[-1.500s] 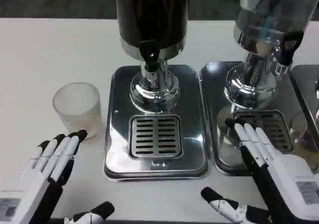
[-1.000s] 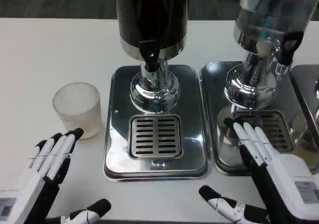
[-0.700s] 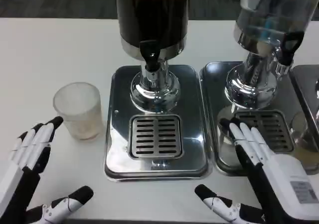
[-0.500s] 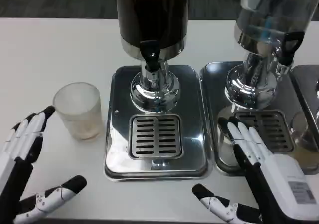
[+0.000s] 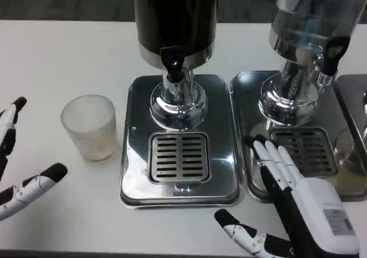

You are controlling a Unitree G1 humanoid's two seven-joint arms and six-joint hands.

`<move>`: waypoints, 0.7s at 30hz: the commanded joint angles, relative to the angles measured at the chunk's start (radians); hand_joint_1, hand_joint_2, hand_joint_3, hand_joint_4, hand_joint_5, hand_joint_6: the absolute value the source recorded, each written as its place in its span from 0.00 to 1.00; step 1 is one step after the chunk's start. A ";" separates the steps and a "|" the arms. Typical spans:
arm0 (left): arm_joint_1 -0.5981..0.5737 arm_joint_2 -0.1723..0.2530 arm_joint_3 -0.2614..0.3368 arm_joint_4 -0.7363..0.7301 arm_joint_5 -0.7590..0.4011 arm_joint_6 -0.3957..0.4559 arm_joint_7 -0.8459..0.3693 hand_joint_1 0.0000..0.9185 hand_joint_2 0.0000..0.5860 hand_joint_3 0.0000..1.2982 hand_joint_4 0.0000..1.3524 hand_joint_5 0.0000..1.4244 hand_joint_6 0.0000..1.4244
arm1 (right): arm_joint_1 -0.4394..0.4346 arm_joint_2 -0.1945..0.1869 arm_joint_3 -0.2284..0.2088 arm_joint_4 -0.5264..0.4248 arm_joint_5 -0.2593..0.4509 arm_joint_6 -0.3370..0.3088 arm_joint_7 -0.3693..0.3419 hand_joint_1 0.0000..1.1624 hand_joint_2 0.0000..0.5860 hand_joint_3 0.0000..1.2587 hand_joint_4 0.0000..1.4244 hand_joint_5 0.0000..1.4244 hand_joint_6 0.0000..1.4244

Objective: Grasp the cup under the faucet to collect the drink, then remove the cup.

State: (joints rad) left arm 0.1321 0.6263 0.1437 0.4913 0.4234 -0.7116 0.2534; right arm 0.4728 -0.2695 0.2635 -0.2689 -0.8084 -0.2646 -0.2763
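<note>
The cup (image 5: 89,126) is located on the white table (image 5: 57,57), just beside the left edge of the steel drip tray (image 5: 179,189), not on the grate (image 5: 179,157) under the black faucet (image 5: 172,63) of the dark dispenser (image 5: 175,17). The task is judged to be at its start: the cup is not grasped, not positioned under the faucet, and appears empty. Grasping, filling and removal remain.

The cup is standing upright, long axis vertical, mouth upward.

The left hand (image 5: 17,172) is seen at the frame's left edge, fingers spread, nothing held, apart from the cup. The right hand (image 5: 287,203) is extended flat with fingers apart over the neighbouring tray (image 5: 258,178), holding nothing.
</note>
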 commanded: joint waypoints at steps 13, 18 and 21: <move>-0.329 0.041 -0.134 0.447 0.030 -0.091 0.019 0.00 0.06 0.00 0.00 0.00 0.06 | -0.072 0.023 0.021 0.029 -0.019 0.015 -0.007 0.31 0.46 0.05 0.02 0.01 0.16; -0.388 0.041 -0.183 0.543 0.045 -0.119 0.041 0.00 0.06 0.00 0.00 0.00 0.06 | -0.091 0.018 0.019 0.042 -0.015 0.013 -0.009 0.31 0.46 0.05 0.02 0.01 0.16; -0.408 0.038 -0.208 0.574 0.049 -0.122 0.053 0.00 0.06 0.00 0.00 0.00 0.06 | -0.094 0.017 0.016 0.048 -0.006 0.009 -0.013 0.31 0.47 0.05 0.02 0.01 0.16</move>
State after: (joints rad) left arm -0.2515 0.6579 -0.0395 1.0354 0.4494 -0.8198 0.2850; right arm 0.3847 -0.2475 0.2830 -0.2366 -0.8262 -0.2521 -0.2799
